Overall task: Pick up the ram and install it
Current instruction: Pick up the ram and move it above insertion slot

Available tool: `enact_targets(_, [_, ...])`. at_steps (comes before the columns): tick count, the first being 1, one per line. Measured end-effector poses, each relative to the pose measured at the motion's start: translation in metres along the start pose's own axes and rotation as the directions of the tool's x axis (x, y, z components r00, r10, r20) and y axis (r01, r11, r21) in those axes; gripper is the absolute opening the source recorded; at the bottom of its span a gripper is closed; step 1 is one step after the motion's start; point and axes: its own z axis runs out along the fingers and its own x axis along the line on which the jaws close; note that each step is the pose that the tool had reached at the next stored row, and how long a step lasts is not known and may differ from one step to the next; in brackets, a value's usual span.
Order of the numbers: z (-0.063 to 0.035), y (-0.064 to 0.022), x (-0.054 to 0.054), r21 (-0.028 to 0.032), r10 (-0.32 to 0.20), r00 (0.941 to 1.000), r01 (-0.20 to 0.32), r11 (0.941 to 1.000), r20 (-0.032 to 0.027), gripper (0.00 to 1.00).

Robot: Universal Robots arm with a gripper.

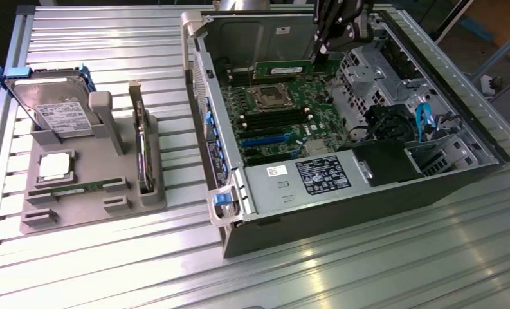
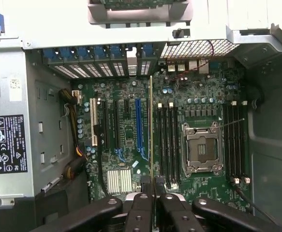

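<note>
My gripper point(image 1: 318, 56) hangs over the far end of the open computer case point(image 1: 237, 193), shut on one end of the ram point(image 1: 284, 67). The ram is a long green stick, held level on its long edge above the motherboard point(image 1: 276, 119). In the wrist view the ram point(image 2: 151, 130) appears edge-on as a thin line between my black fingers point(image 2: 140, 208). It hovers beside the black memory slots point(image 2: 166, 145), next to the empty processor socket point(image 2: 202, 147). Whether it touches a slot I cannot tell. A second green stick point(image 1: 66, 188) lies on the grey tray point(image 1: 40, 219).
On the tray at the exterior view's left stand a hard drive point(image 1: 53, 106), a square silver processor chip point(image 1: 56, 166) and a dark card point(image 1: 141, 151) on edge. Inside the case are a drive cage point(image 1: 310, 177), black cables point(image 1: 383, 122) and more slots point(image 2: 237, 145).
</note>
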Motion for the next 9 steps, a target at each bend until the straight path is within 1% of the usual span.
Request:
enact_targets(5, [0.0002,-0.0001,-0.001,0.0,-0.001,1.0,0.001,1.0,0.0001,0.12])
enact_targets(9, [0.0002,-0.0003,-0.0039,-0.0001,-0.002,1.0,0.002,1.0,0.0,0.12])
